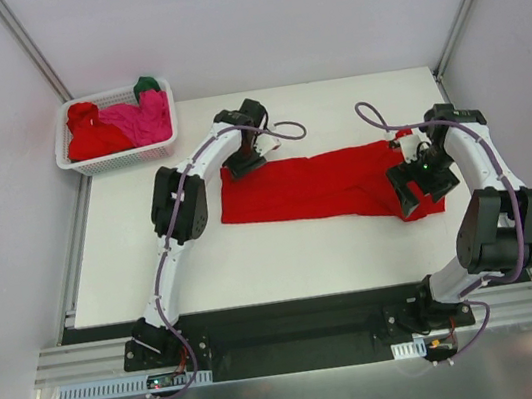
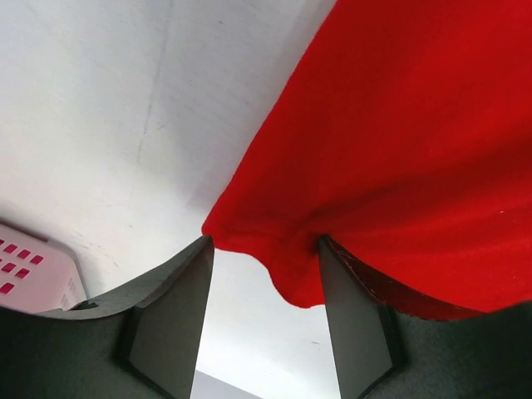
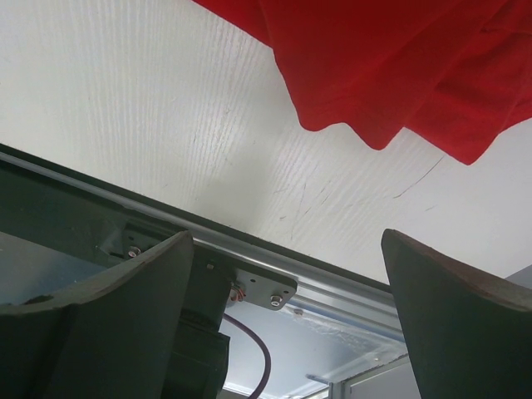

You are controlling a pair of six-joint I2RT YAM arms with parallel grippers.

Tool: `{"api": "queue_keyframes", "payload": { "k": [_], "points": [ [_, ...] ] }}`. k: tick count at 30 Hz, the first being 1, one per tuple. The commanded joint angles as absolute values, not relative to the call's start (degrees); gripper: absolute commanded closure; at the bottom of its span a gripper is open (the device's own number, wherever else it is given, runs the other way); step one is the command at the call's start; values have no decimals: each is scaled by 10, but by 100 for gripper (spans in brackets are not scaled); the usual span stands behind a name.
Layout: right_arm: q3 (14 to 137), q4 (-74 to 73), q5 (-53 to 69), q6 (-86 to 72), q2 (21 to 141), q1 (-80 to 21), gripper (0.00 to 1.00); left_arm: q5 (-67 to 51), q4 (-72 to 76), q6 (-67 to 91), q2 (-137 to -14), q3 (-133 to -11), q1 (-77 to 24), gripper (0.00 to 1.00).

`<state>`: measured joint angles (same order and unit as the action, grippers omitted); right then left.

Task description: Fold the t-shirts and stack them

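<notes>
Left wrist view: nearest the lens I saw the left gripper (image 2: 264, 241), jaws at a medium gap, with a corner of the red t-shirt (image 2: 399, 141) bunched between the fingertips. Bare table (image 2: 100, 100) showed beside one finger, so I read no firm pinch.

Right wrist view: the right gripper (image 3: 287, 237) stood wide and held nothing; the shirt's hem lay just beyond it.

Top view: the red t-shirt lay in a long band across the table's middle, one gripper at each end. A red heap (image 1: 94, 138), a magenta shirt (image 1: 144, 118) and a green shirt (image 1: 147, 83) filled the white basket (image 1: 73, 161) at the far left corner.
</notes>
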<state>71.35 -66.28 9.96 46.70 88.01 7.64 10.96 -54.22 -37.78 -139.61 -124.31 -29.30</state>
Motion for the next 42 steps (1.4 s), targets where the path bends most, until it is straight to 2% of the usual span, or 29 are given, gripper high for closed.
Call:
{"api": "queue_keyframes", "payload": {
  "k": [1, 22, 27, 42],
  "points": [
    [710, -669, 115, 462, 860, 78, 0, 127, -547, -367, -1377, -1271, -298, 46],
    [715, -671, 119, 463, 867, 78, 0, 184, -517, -356, -1382, -1267, -298, 47],
    [721, -670, 118, 462, 874, 78, 0, 164, -519, -353, -1374, -1251, -301, 57],
    [723, -671, 117, 463, 877, 76, 0, 133, -519, -356, -1351, -1204, -312, 58]
  ]
}}
